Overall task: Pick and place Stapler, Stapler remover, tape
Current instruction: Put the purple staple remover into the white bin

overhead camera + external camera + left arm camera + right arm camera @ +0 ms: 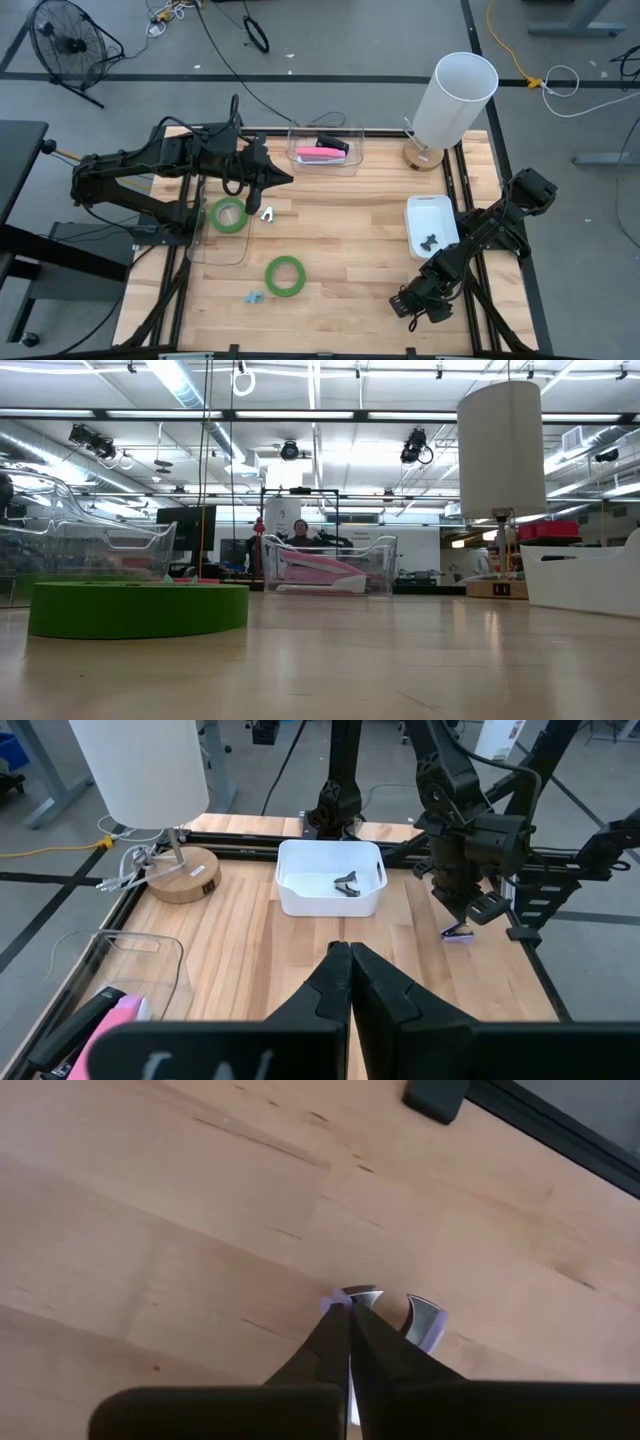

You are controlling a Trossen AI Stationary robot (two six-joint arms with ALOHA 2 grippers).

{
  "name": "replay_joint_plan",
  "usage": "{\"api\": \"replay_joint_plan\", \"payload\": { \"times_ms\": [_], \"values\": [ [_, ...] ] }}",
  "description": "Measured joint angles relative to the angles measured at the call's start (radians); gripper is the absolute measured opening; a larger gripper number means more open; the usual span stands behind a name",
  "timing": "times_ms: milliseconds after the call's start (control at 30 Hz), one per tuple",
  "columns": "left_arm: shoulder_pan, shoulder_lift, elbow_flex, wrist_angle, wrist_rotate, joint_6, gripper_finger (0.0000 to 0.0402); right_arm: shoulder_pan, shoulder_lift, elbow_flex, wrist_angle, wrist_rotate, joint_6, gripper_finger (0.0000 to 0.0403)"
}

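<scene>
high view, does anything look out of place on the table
Three things lie loose on the bare wood rather than in a bin: a green tape roll, a small blue item beside it, likely a staple remover, and a small pale item by the clear tray. Nothing looks spilled or broken.

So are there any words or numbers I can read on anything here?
None can be read.
The pink stapler shows no readable label.
The lamp base has a small dark tag, too small to read.
The green tape rolls and white bin look blank.
</scene>
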Motion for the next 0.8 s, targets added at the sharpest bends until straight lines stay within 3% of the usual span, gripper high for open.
{"api": "replay_joint_plan", "payload": {
  "times_ms": [467,800],
  "values": [
    [0.000,0.000,0.000,0.000,0.000,0.002,0.0014,-0.003,-0.051,0.000,0.000,0.036,0.061,0.0001],
    [0.000,0.000,0.000,0.001,0.003,0.000,0.0014,-0.044,-0.173,0.000,-0.012,0.037,0.240,0.0001]
  ]
}}
